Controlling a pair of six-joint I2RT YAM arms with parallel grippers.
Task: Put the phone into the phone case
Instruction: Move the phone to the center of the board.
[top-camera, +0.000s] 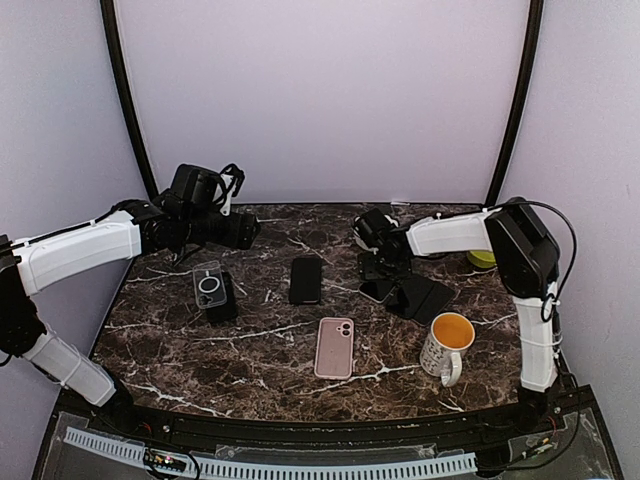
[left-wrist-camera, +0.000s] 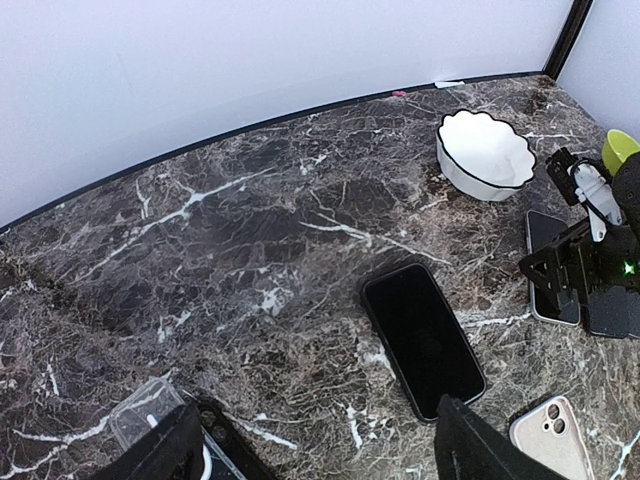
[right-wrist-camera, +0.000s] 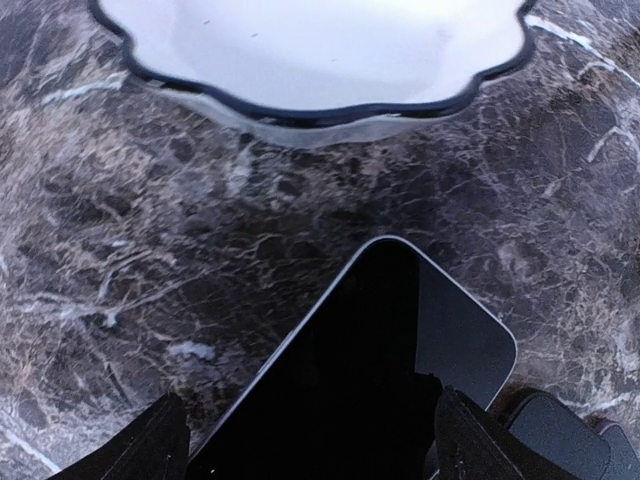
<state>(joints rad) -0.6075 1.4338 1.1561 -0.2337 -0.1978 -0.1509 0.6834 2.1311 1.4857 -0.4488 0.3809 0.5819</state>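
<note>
**marbletop:** So where's the phone sitting, and which way does it point?

**yam_fan:** There are 2 phones on the table (top-camera: 200, 345), actually. The black phone (top-camera: 306, 279) lies flat mid-table, dark side up, with its long axis running near-to-far and barely tilted. The second phone (right-wrist-camera: 375, 350) is on the right side, also flat, directly under the right gripper (right-wrist-camera: 312, 440). From that wrist cam it runs diagonally, top corner aimed at the white bowl (right-wrist-camera: 310, 50) just beyond it.

**marbletop:** And the case? Anything grabbed?

**yam_fan:** The pink case (top-camera: 334, 347) lies nearer the arm bases than the black phone, close but not touching. Its long axis is near-to-far too, camera cutout at the far end. The right fingers (right-wrist-camera: 160, 440) are spread apart, 1 on each side of the second phone, and I can't tell if they touch it. The left gripper (left-wrist-camera: 315, 425) hovers over the far left of the table with its fingers wide apart and nothing between them. There's a clear case (top-camera: 206, 284) near it.
</note>
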